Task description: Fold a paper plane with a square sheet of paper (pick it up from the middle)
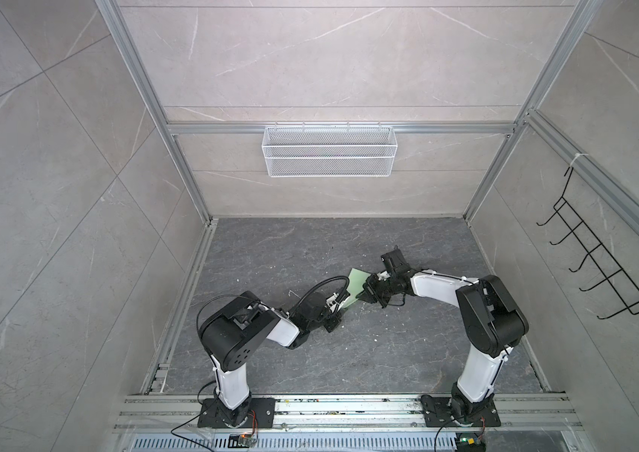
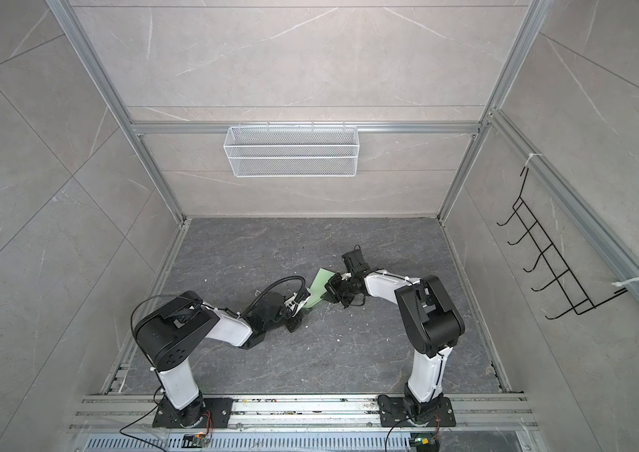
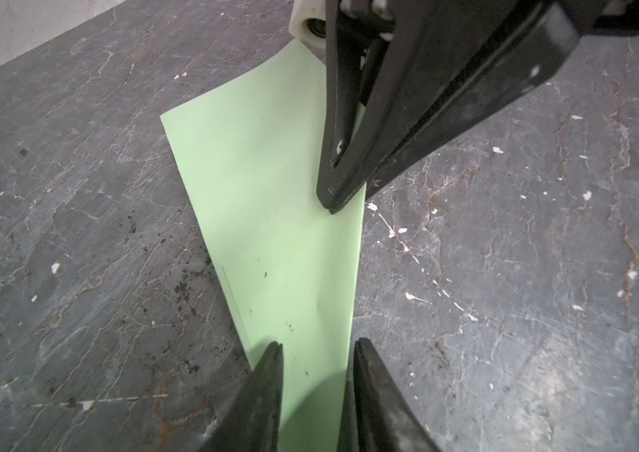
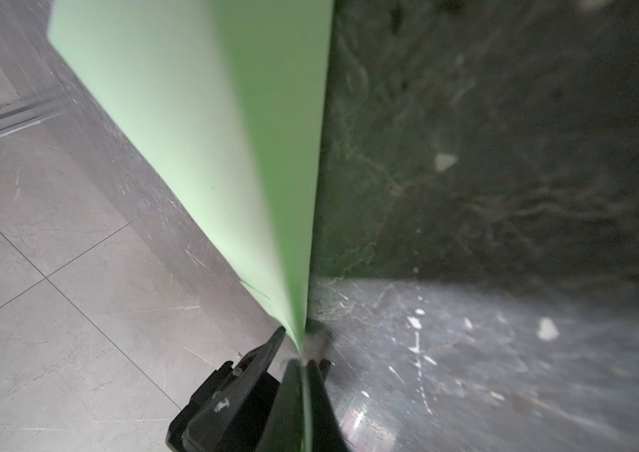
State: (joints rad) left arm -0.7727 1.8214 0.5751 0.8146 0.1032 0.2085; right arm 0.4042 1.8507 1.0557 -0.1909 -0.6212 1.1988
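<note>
Right gripper (image 4: 302, 354) pinching long edge of tapering pale green paper plane (image 3: 270, 195), left gripper (image 3: 317, 344) jaws parted over its narrow end, centre of dark veined stone tabletop (image 1: 349, 352), pale grey tiled walls (image 1: 55, 195), white mesh basket (image 1: 328, 150) behind.

TOP VIEWS: stereo pair high above the surface's (image 1: 349, 360) near edge, tilted down toward the back wall, far, whole cell in both | LEFT WRIST: close, low, looking along the green paper (image 3: 270, 235) at the right gripper (image 3: 331, 207) | RIGHT WRIST: closer, rolled, sighting along that paper (image 4: 212, 137) toward a tiled wall | SHARED: paper in all four
</note>
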